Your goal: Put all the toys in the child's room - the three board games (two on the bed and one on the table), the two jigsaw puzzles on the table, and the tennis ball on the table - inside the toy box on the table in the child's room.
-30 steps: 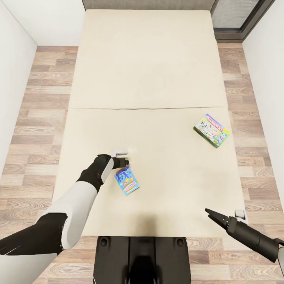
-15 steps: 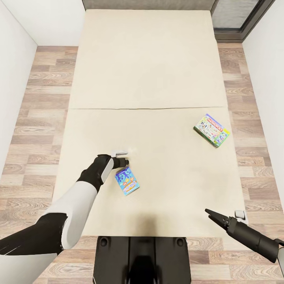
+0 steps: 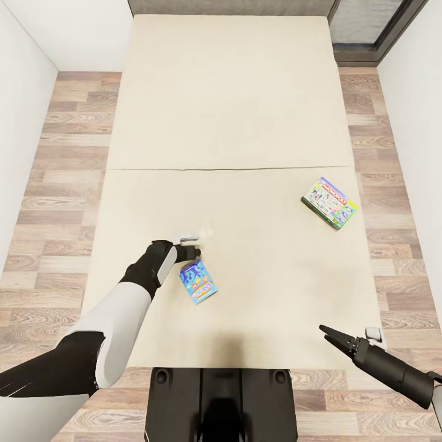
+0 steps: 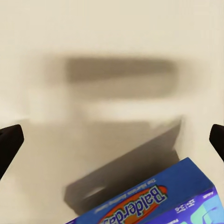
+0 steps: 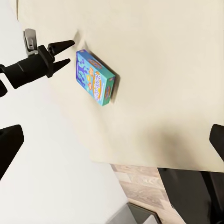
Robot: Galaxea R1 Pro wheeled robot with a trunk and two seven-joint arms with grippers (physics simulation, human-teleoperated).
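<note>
A: Left gripper [image 3: 191, 245] hovers over the bed [image 3: 245, 110], fingers parted. In the left wrist view the two dark fingertips [image 4: 9, 142] sit at opposite edges of the frame with mattress and part of the blue box showing between them.

B: The blue board game [image 3: 197, 281]?

A: Lies flat on the mattress just on the robot's side of that gripper, close under its tips. The right wrist view shows the same box [image 5: 94, 77] with the left gripper's tips [image 5: 63, 51] pointing at one short end, a narrow gap between. From these angles one cannot tell for certain whether a tip touches the box; it looks apart.

B: Right gripper [image 3: 326, 334]?

A: Low over the near edge of the bed, well to the right of the blue box. Head view shows its tips close together in a point, but the right wrist view shows its dark fingertips [image 5: 9, 149] at opposite frame edges, so it is spread and empty.

B: Second board game [image 3: 329, 202]?

A: White and green cover, flat on the mattress, far beyond the right gripper and well apart from both grippers, near the bed's right edge. Wood floor [image 3: 67, 153] flanks the bed.
</note>
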